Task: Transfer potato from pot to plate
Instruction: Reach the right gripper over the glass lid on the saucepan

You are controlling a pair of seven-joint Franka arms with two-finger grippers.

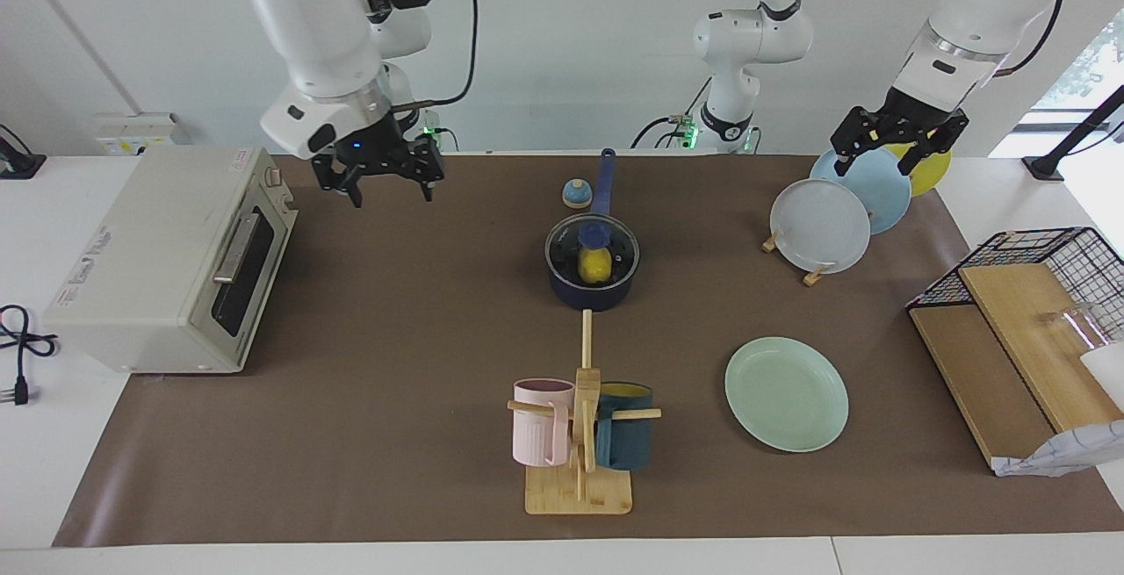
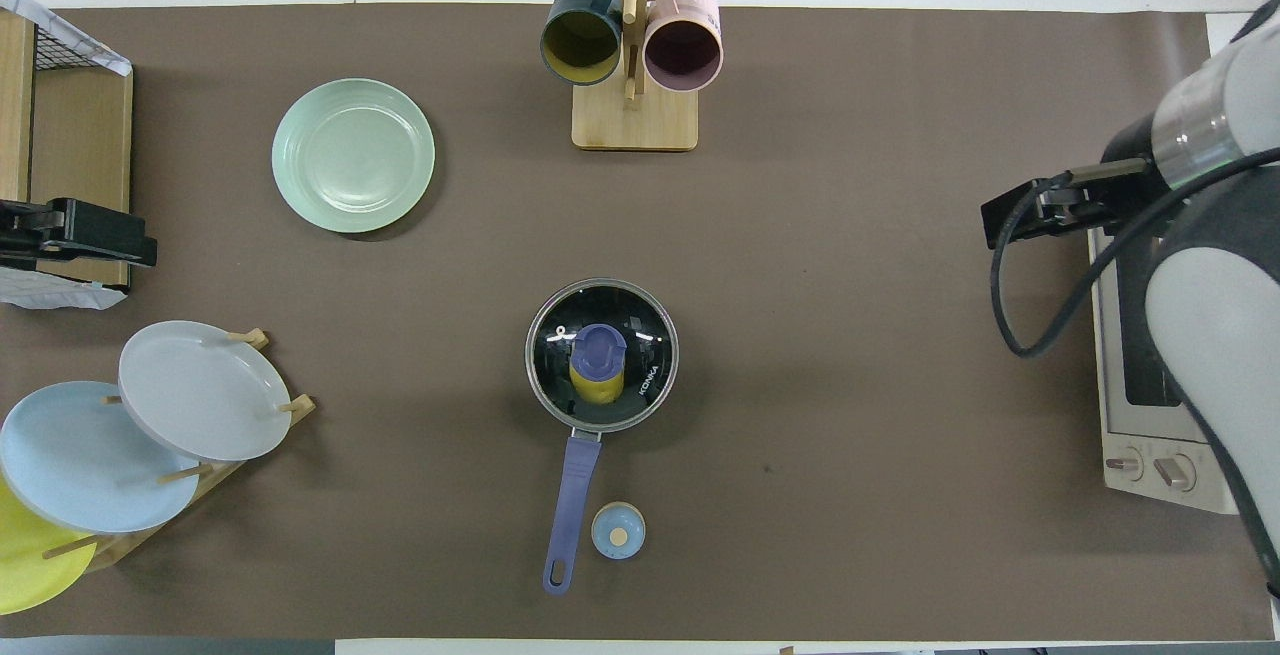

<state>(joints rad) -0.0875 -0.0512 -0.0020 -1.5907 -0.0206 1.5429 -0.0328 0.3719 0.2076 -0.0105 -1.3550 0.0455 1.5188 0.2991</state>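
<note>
The dark navy pot [image 1: 594, 296] stands mid-table with its long blue handle [image 2: 572, 495] pointing toward the robots. A glass lid with a blue knob [image 1: 594, 233] covers it. The yellow potato [image 1: 594, 267] lies inside and shows through the lid, also in the overhead view [image 2: 597, 388]. The mint-green plate [image 1: 786, 393] lies farther from the robots, toward the left arm's end, and is bare [image 2: 353, 155]. My left gripper [image 1: 894, 156] is open, in the air beside the plate rack. My right gripper [image 1: 386, 186] is open, in the air beside the toaster oven.
A toaster oven [image 1: 176, 259] stands at the right arm's end. A mug tree [image 1: 584, 417] holds a pink and a teal mug. A rack holds a grey-white plate [image 1: 821, 226], a light blue and a yellow one. A small blue dome [image 1: 575, 194] sits beside the pot handle. Wooden boards and a wire basket [image 1: 1027, 329] stand at the left arm's end.
</note>
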